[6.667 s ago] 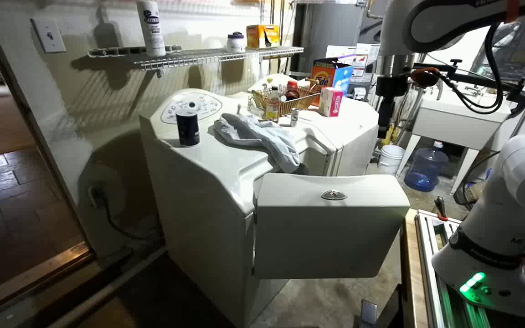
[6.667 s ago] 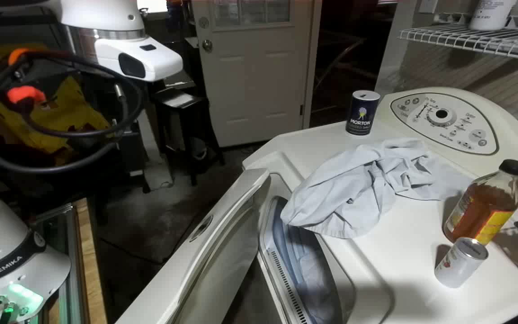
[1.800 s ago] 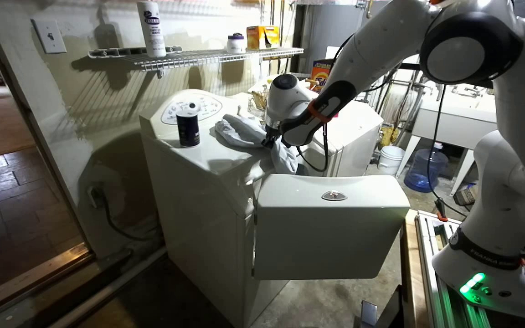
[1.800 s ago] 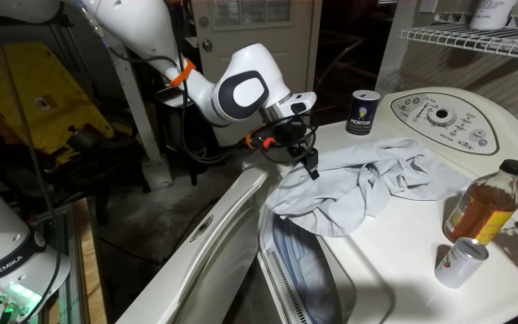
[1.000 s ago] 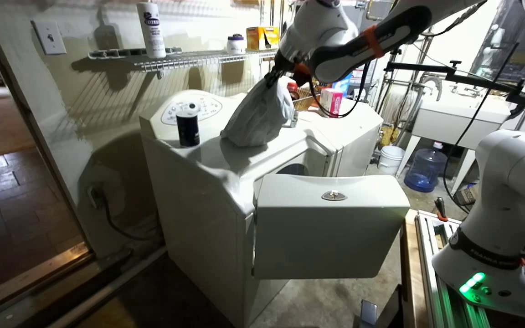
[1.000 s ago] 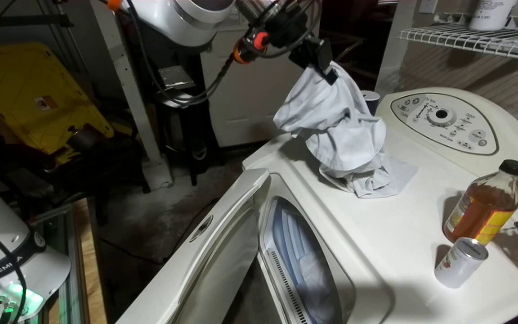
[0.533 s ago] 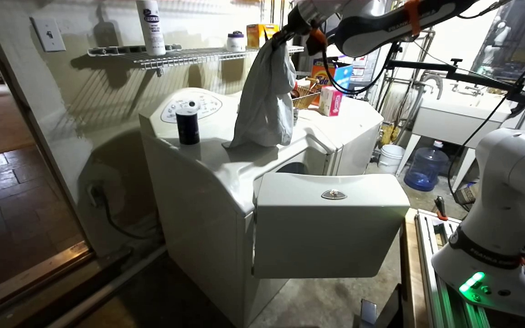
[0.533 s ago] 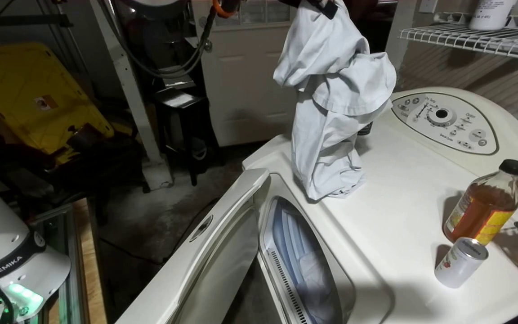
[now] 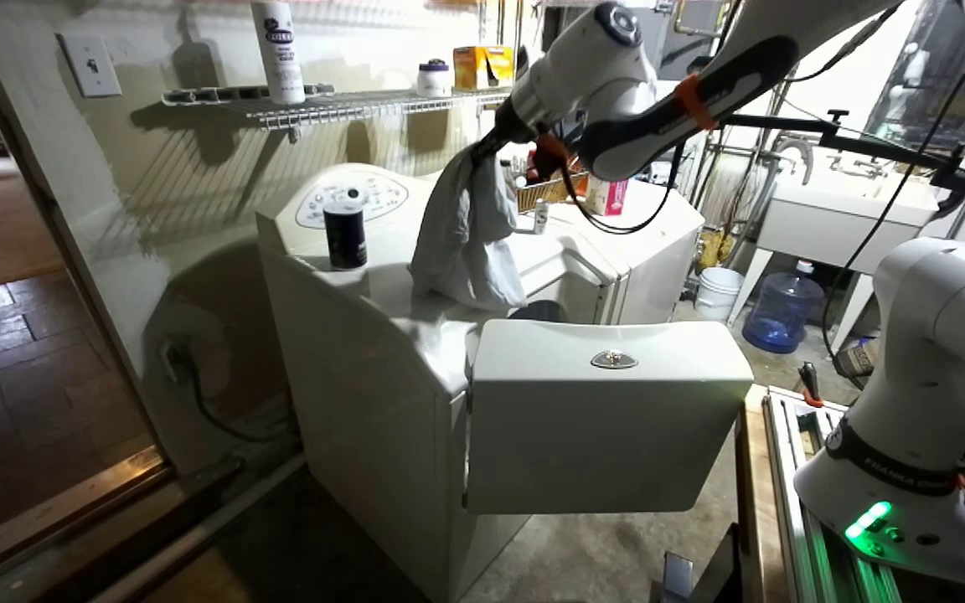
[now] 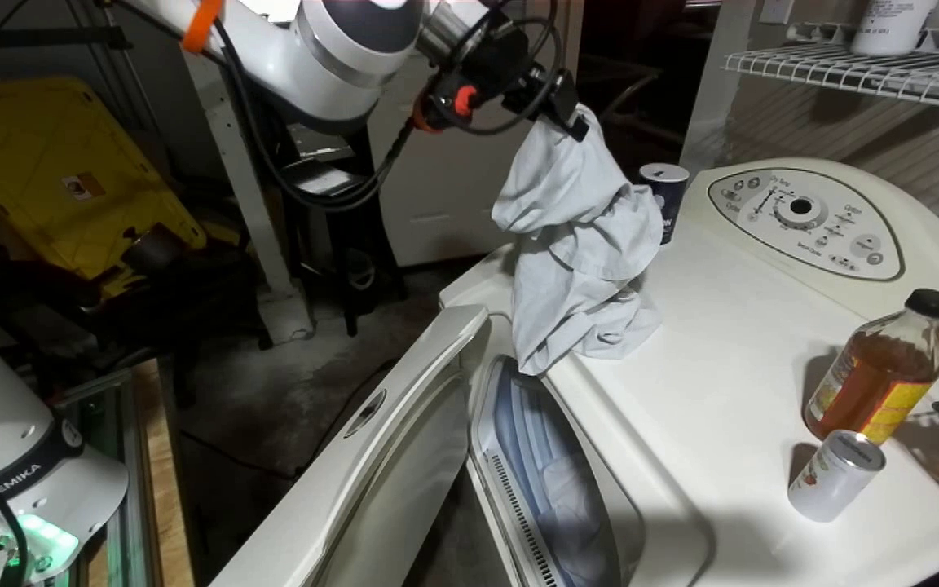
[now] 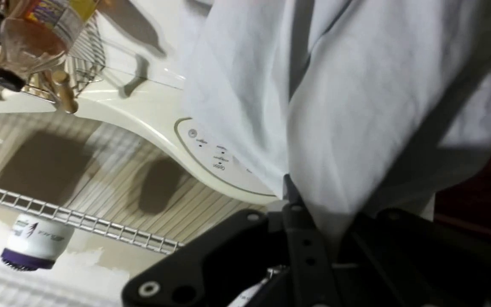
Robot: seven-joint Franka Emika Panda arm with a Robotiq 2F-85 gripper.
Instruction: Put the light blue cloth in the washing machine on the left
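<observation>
The light blue cloth [image 9: 466, 243] hangs bunched from my gripper [image 10: 577, 124], which is shut on its upper end. In the wrist view the cloth [image 11: 335, 106] runs up from between the fingers and hides much of the scene; one finger [image 11: 307, 251] shows plainly beside it. Below is the washing machine on the left [image 9: 365, 377], its door [image 10: 404, 456] swung wide. The cloth's lower folds rest on the machine's top, one corner reaching the rim of the opening [image 10: 518, 408]. Inside, a bluish drum and a paler patch show; what the patch is, I cannot tell.
A dark salt canister [image 9: 345, 239] stands on the machine top, just behind the cloth in an exterior view. A glass bottle [image 10: 877, 375], a small can [image 10: 836, 477] and a wire basket [image 9: 554, 191] stand farther along. A wire shelf [image 9: 399, 102] juts from the wall.
The cloth lay spread on the machine; my gripper came over, took hold and lifted it high. Within the last half second, gripper and cloth have come down and shifted toward the opening.
</observation>
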